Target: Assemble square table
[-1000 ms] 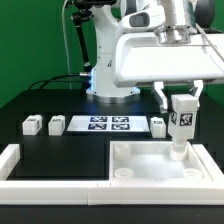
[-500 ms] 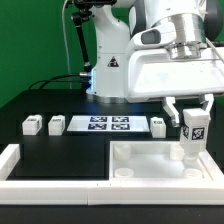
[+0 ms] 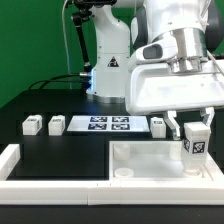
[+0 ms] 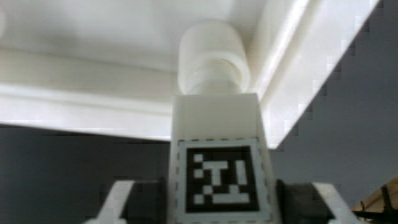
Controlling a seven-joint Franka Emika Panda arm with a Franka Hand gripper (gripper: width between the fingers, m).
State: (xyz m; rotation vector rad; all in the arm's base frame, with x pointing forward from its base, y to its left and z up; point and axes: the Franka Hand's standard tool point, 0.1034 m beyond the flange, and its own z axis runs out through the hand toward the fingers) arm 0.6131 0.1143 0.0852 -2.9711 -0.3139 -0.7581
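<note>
Bench, from the exterior view's left: first leg (image 3: 31, 125), second leg (image 3: 55, 125), marker board (image 3: 100, 124), third leg (image 3: 158, 124), square slab (image 3: 150, 163). The jaws are clamped on the fourth leg (image 3: 195, 143), upright at the slab's right corner. Advice: keep it vertical, centre it on the socket, press gently.

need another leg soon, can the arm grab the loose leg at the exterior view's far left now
Probably not yet: the tool is shut on a leg over the slab's corner. The far-left leg itself has nothing over it.
</note>
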